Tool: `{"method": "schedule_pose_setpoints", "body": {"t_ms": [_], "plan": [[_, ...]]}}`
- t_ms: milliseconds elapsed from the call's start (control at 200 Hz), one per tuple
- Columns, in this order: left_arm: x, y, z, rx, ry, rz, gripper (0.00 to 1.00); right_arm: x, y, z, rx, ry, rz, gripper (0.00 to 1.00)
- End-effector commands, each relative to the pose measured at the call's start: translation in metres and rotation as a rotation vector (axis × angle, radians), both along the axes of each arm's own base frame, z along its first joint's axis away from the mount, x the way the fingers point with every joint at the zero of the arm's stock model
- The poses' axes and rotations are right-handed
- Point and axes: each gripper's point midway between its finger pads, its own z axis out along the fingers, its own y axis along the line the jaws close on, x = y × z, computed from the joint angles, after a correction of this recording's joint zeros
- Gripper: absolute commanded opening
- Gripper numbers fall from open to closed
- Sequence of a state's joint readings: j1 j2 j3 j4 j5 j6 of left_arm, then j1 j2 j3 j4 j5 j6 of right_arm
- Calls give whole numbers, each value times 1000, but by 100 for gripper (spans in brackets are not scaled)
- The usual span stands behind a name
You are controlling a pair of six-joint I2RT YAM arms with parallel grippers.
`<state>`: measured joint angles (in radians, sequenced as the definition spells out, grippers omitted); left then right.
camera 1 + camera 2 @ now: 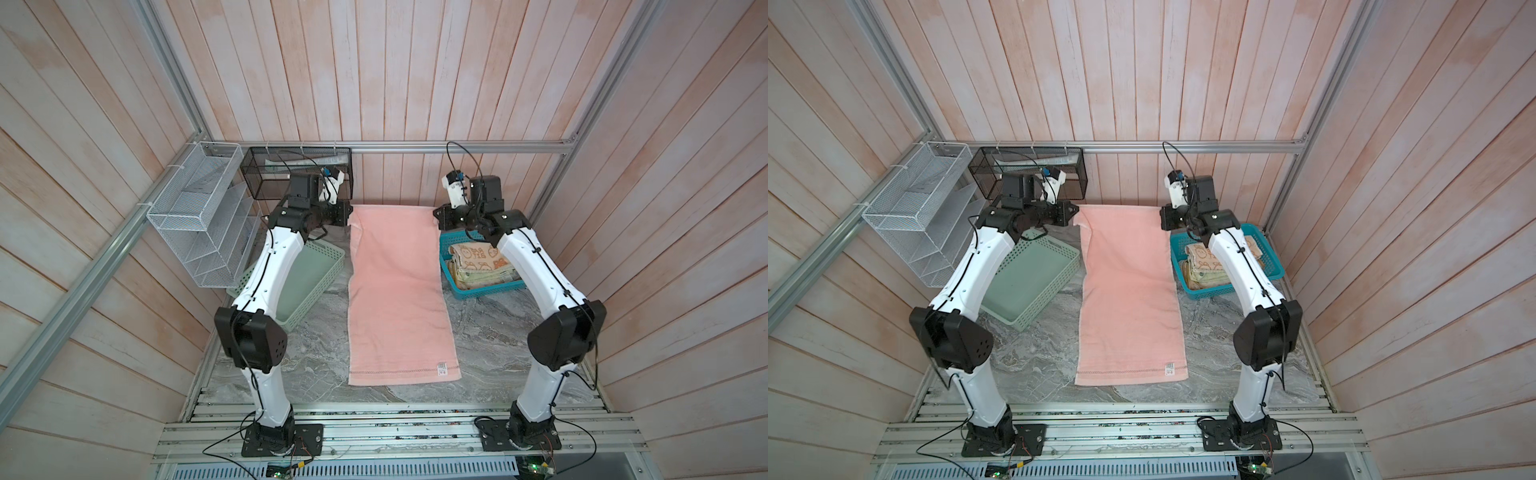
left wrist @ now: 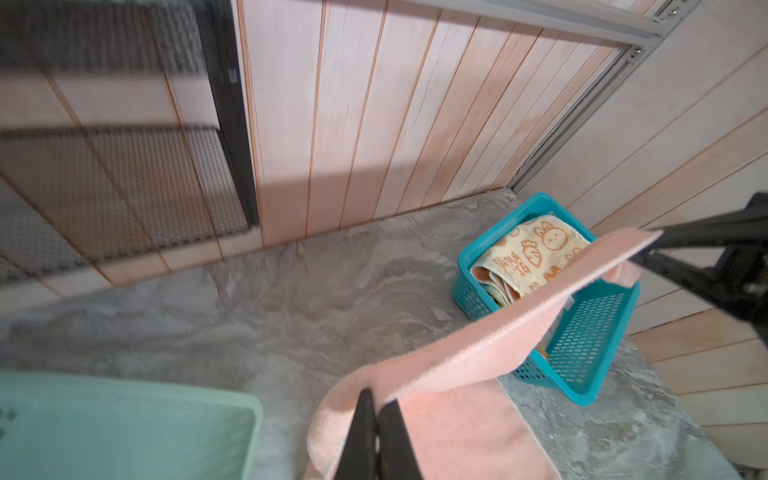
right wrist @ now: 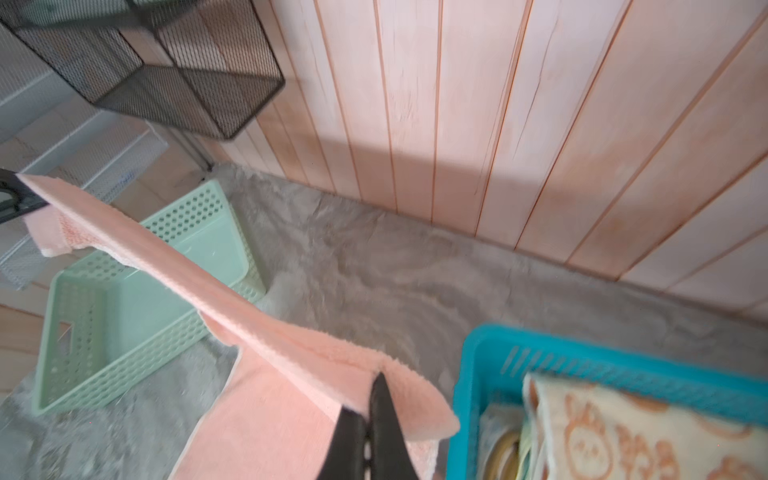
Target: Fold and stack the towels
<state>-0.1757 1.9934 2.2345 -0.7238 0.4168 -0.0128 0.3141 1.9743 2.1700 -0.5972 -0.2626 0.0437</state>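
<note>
Currently the left gripper [image 2: 375, 401] and right gripper [image 3: 375, 382] each pinch a corner of the pink towel [image 1: 399, 291], its edge stretched between them; uneven pulling could slip one corner, skewing the fold.

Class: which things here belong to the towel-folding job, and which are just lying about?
Job: salmon pink terry towel, left gripper, right gripper, cream-and-orange bunny-print towel, teal plastic basket.
Lying about: mint-green plastic basket, white wire rack, black mesh basket.
</note>
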Motion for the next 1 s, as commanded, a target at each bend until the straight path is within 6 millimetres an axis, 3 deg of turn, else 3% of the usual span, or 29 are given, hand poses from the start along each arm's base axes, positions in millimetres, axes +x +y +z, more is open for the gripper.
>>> {"method": "schedule_pose_setpoints", "body": {"t_ms": [0, 25, 80, 120, 155, 230, 310, 460, 590, 815, 905, 995], "plan": [[31, 64, 11, 158, -75, 101, 0, 42, -57, -14, -156, 24, -135, 0], [36, 66, 19, 156, -102, 100, 0, 48, -56, 0, -150, -13, -134, 0], [43, 71, 28, 151, -143, 94, 0, 56, -52, 8, -135, -48, -119, 0], [47, 74, 28, 146, -154, 89, 0, 58, -51, 11, -112, -58, -107, 0], [47, 75, 25, 143, -150, 78, 0, 58, -48, -3, -111, -25, -92, 0], [44, 72, 6, 144, -120, 48, 0, 51, -47, -21, -120, 8, -79, 0], [37, 69, -28, 137, -64, 24, 0, 38, -47, -39, -129, 44, -64, 0], [14, 66, -71, 133, 36, -9, 0, 11, -46, -73, -168, 140, -17, 0], [-17, 68, -95, 162, 91, -25, 0, -20, -50, -104, -192, 260, -7, 0], [-87, 74, -108, 226, 133, -44, 0, -92, -54, -139, -149, 367, 5, 0], [-120, 68, -119, 229, 170, -56, 0, -126, -58, -160, -130, 433, 8, 0], [-157, 52, -143, 222, 259, -76, 0, -161, -64, -186, -113, 513, 2, 0]]}}
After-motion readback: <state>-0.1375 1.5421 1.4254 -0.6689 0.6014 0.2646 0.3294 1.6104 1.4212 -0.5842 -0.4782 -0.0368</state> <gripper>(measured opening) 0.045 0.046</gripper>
